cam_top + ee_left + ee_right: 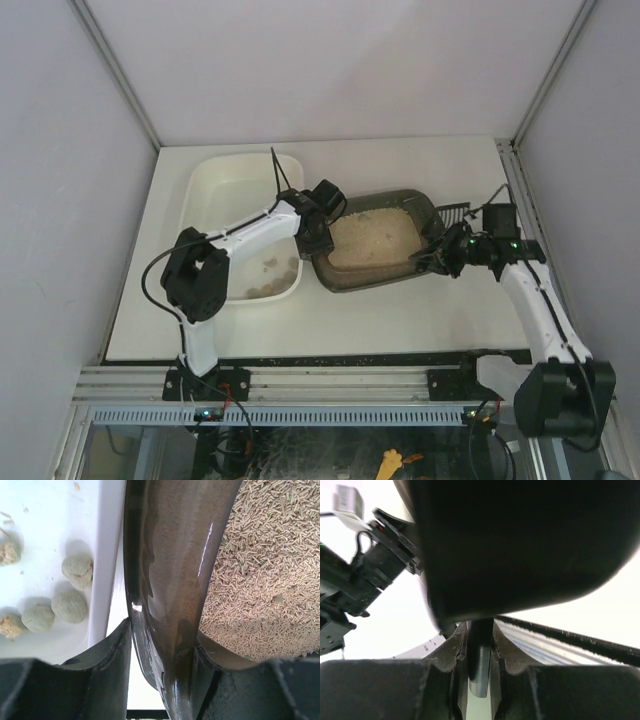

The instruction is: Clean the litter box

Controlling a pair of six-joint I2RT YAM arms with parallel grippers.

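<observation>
Litter box point(372, 243) sits just right of the white tub point(235, 195). The left gripper point(162, 641) pinches its tub-side wall and the right gripper point(480, 641) holds the black scoop by its handle, probably to steady the box while scooping.

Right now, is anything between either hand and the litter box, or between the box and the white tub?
Nothing visible. The left hand clamps the litter box wall beside the white tub; the right hand holds the scoop's handle. Only a bare strip of table separates box and tub. The black scoop is in the right hand.
</observation>
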